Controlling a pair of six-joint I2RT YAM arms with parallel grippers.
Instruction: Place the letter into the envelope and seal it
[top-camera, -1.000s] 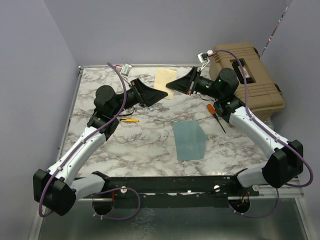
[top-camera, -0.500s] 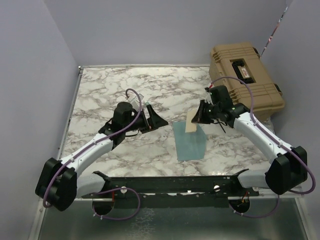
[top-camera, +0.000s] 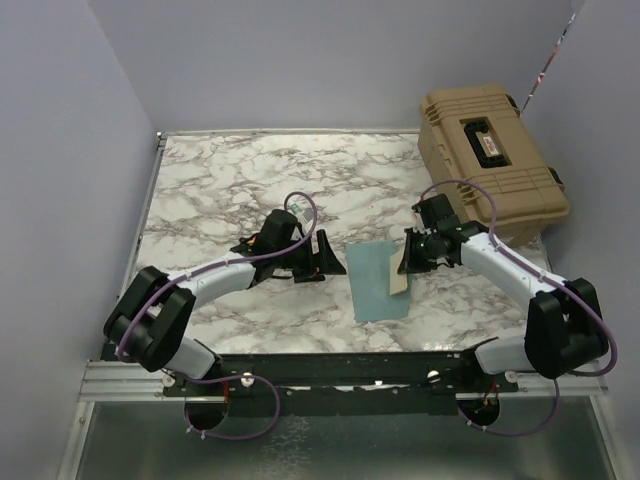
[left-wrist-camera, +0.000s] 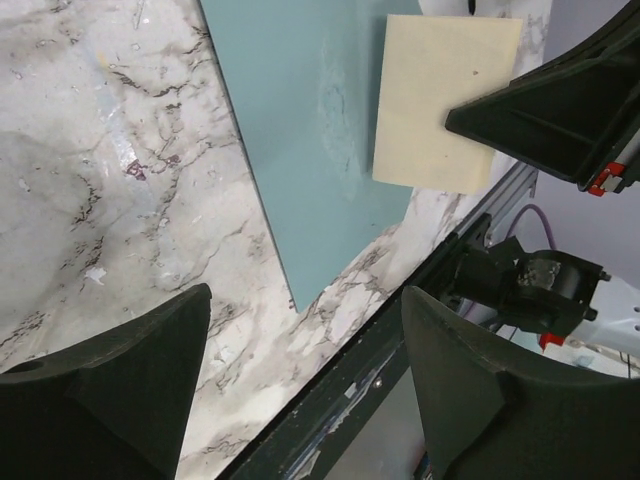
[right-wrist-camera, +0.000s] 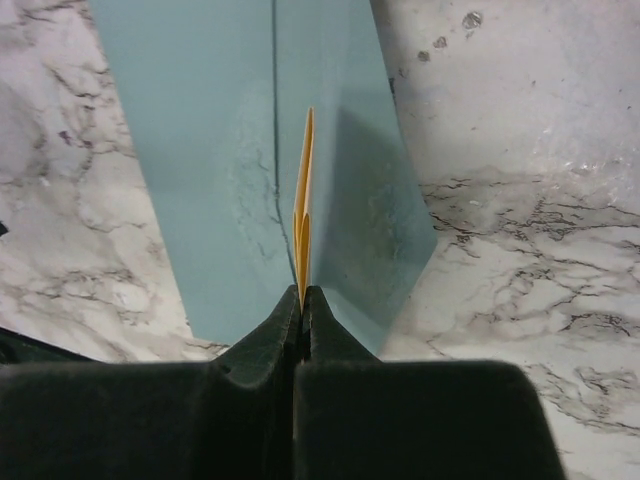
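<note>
- letter (left-wrist-camera: 440, 100) is pinched by one edge in the right jaws, which are clenched tight on it, with no gap showing in the right wrist view.
- from that wrist view the cream sheet is seen edge-on, as a thin line with its folded layers slightly parted close to the jaws.
- it stands on edge over the envelope (left-wrist-camera: 300, 120), above the right part of it and close beside a straight fold line that runs along the blue paper. i cannot tell whether its far edge touches the envelope.
- the envelope lies flat on the marble surface (top-camera: 220, 190), near the front rail (top-camera: 330, 365) and between the two arms. the side under the letter tapers to a blunt point toward the right arm (top-camera: 500, 265).
- left jaws are released and spread wide, holding nothing. they sit low over the surface, just beside the envelope's left edge and apart from it.
- in the left wrist view the letter's flat face shows, with the black tip of the right jaws reaching in from the right onto its edge.
- the left arm (top-camera: 210, 280) stretches in low from the left, and the right arm bends in from the right.
- a tan hard case (top-camera: 490, 150) sits closed at the far right of the surface, well apart from the envelope.
</note>
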